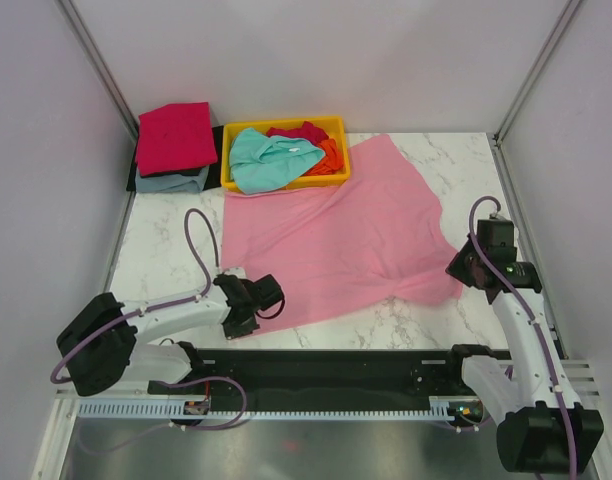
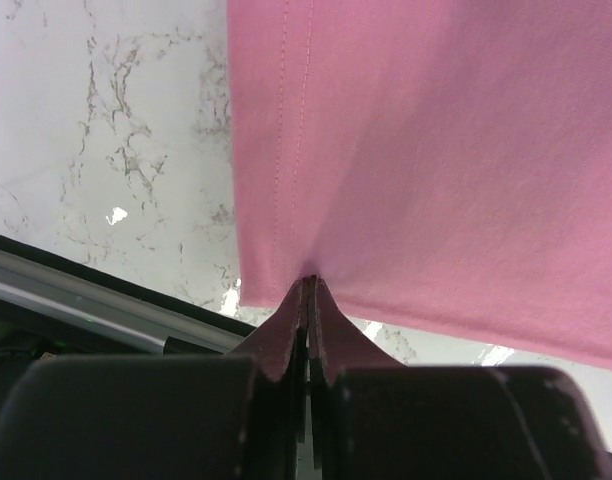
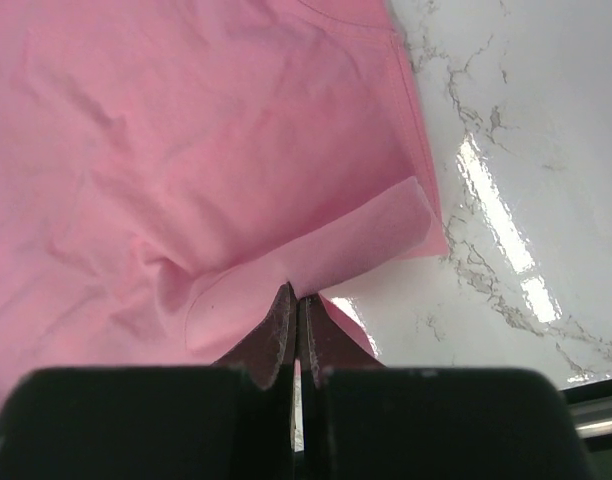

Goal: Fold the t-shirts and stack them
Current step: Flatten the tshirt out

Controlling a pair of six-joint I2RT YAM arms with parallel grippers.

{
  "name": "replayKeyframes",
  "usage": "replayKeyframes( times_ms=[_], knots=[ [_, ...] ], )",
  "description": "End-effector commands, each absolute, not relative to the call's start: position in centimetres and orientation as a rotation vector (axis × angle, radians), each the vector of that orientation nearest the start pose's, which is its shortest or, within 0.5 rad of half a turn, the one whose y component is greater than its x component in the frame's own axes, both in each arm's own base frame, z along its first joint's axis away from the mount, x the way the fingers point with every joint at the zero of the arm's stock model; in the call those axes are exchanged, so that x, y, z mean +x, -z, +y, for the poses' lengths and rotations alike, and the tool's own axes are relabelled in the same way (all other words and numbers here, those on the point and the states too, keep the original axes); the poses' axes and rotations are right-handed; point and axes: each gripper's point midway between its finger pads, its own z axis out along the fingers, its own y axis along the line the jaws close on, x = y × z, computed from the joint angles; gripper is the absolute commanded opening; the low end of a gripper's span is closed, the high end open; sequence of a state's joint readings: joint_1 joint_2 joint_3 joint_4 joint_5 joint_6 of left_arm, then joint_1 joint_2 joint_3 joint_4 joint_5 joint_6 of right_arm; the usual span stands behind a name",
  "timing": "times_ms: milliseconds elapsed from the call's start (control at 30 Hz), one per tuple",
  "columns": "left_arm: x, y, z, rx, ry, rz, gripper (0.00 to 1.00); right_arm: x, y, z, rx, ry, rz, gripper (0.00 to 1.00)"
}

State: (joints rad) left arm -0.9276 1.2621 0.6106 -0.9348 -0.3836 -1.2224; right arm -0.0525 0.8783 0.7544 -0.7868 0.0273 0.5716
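A light pink t-shirt [image 1: 346, 235] lies spread across the middle of the marble table. My left gripper [image 1: 248, 300] is shut on its near left hem corner; in the left wrist view the hem [image 2: 286, 200] runs straight into the closed jaws of the left gripper [image 2: 308, 285]. My right gripper [image 1: 464, 268] is shut on the shirt's rumpled near right edge, where a folded flap [image 3: 326, 255] meets the closed jaws of the right gripper [image 3: 298, 295]. A teal t-shirt [image 1: 271, 158], a red one [image 1: 301, 131] and an orange one [image 1: 331, 152] fill the tray. A folded crimson t-shirt [image 1: 176, 136] lies on a grey-blue one [image 1: 172, 182].
A yellow plastic tray [image 1: 336, 122] stands at the back centre, with the pink shirt's far edge against it. The folded stack sits at the back left by the wall. Side walls close in both sides. A black rail [image 1: 326, 365] runs along the near edge.
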Motion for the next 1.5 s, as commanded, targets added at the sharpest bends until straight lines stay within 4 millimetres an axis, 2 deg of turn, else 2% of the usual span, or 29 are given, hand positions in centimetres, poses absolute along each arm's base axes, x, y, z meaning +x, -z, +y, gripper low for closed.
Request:
replayKeyframes(
  times_ms=[0,133,167,300,367,433,533,567,667,833,967,1167,1267,1367,1467],
  knots=[
    [12.5,-1.7,-10.2,-0.437,-0.261,2.691,0.02,23.2,-14.6,0.6,0.753,-0.209,2.314,0.0],
    [12.8,-3.7,-10.5,-0.425,-0.193,2.669,0.02,22.8,-15.2,1.4,0.732,-0.269,2.301,0.0],
    [13.1,-4.8,-10.9,-0.437,-0.135,2.647,0.02,22.6,-15.3,1.5,0.728,-0.277,2.3,0.0],
    [12.3,-6.1,-10.6,-0.473,-0.068,2.649,0.02,21.8,-15.3,2.1,0.724,-0.315,2.299,0.0],
    [12.0,-6.2,-10.9,-0.466,-0.04,2.66,0.31,21.8,-15.2,2.3,0.727,-0.328,2.301,0.0],
    [12.1,-6.0,-10.7,-0.502,-0.07,2.651,0.51,22.0,-15.1,2.3,0.728,-0.332,2.301,0.0],
    [12.4,-5.3,-10.6,-0.512,-0.13,2.65,0.68,23.0,-15.2,1.0,0.743,-0.242,2.304,0.0],
    [12.3,-5.1,-10.8,-0.504,-0.129,2.665,0.7,23.4,-15.4,1.0,0.735,-0.237,2.311,0.0],
    [11.9,-4.5,-11.4,-0.484,-0.103,2.704,0.65,25.1,-16.6,0.2,0.737,-0.205,2.282,0.0],
    [12.0,-3.5,-11.3,-0.472,-0.154,2.71,0.55,26.1,-16.6,-0.6,0.772,-0.188,2.264,0.0],
    [11.3,-1.3,-11.5,-0.449,-0.193,2.769,0.59,27.0,-16.3,-1.2,0.791,-0.188,2.256,0.0],
    [10.9,-0.8,-11.8,-0.438,-0.161,2.795,0.59,27.6,-15.5,-1.9,0.826,-0.19,2.244,0.0],
    [10.8,-0.7,-11.9,-0.433,-0.147,2.792,0.57,27.5,-14.7,-1.1,0.815,-0.242,2.264,0.0],
    [10.9,-0.7,-11.8,-0.445,-0.156,2.78,0.47,27.3,-14.4,-1.2,0.814,-0.237,2.27,0.0],
    [11.0,-0.7,-11.7,-0.441,-0.169,2.774,0.24,27.4,-14.4,-1.1,0.808,-0.236,2.269,0.0]
  ],
)
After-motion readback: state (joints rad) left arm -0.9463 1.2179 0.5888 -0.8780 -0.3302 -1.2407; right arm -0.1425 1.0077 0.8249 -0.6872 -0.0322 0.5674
